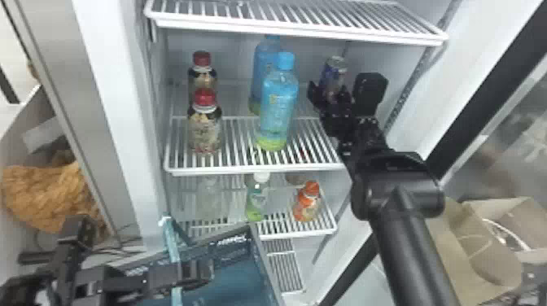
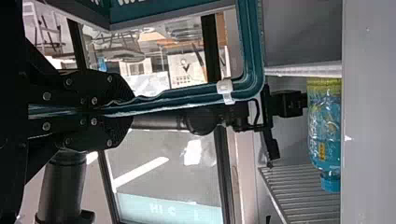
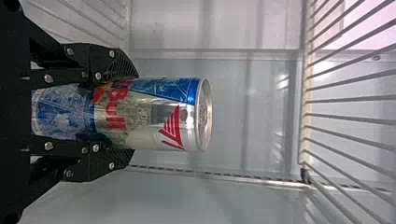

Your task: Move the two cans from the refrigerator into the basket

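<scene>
Refrigerator [image 1: 103, 81]: white, with wire shelves. The upper shelf [image 1: 293, 30] runs above the can; raising the load too steeply on the way out could knock it there.

Basket [image 1: 228, 253]: teal, beside the front of the refrigerator, low on the robot's left, its rim pinched by the left tool. Should that pinch slip, the basket could tip or drop just as a can arrives.

Left tool [image 2: 123, 111]: closed narrow on the basket's rim.

Right tool [image 3: 134, 113]: reaching into the refrigerator, holding one can between its two fingers. A loose or off-centre squeeze could let the smooth metal turn or slide.

Blue-capped bottle, front [image 1: 278, 108]: upright, near the can on its left. A sweep straight toward the basket would likely topple it, perhaps into the dark red-capped bottle [image 1: 204, 126] beyond.

Can [image 3: 161, 114]: blue and silver, lid up, inside the refrigerator at the right. Whether its base touches the shelf below, cannot tell; if so, dragging could catch it on the wires.
</scene>
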Controlling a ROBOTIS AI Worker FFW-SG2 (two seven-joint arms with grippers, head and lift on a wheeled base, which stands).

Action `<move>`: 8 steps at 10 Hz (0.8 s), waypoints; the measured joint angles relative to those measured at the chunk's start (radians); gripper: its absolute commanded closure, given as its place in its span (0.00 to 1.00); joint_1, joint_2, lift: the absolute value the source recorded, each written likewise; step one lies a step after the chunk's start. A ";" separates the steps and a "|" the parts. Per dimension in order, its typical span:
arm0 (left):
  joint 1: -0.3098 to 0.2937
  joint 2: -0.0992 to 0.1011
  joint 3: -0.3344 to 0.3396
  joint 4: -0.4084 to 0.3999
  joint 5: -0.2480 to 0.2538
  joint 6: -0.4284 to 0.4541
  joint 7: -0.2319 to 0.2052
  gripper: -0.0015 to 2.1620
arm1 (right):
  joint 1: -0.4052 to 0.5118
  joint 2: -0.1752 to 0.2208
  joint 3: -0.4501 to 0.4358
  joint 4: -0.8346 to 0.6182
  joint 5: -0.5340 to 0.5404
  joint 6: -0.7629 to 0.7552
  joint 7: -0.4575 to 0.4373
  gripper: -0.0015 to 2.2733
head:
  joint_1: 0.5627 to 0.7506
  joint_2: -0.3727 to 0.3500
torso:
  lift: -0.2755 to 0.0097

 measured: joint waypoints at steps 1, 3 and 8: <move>0.002 -0.001 0.002 0.000 0.000 0.000 0.000 0.55 | 0.052 -0.005 0.000 -0.085 -0.021 0.029 -0.002 0.57 | 0.70 0.21 | 0.88; 0.008 -0.003 0.006 0.000 0.000 0.000 0.000 0.55 | 0.138 -0.019 0.000 -0.223 -0.054 0.082 -0.004 0.57 | 0.70 0.21 | 0.88; 0.014 -0.006 0.010 0.000 0.000 0.000 0.000 0.55 | 0.332 -0.049 0.000 -0.510 -0.112 0.184 -0.004 0.57 | 0.70 0.21 | 0.88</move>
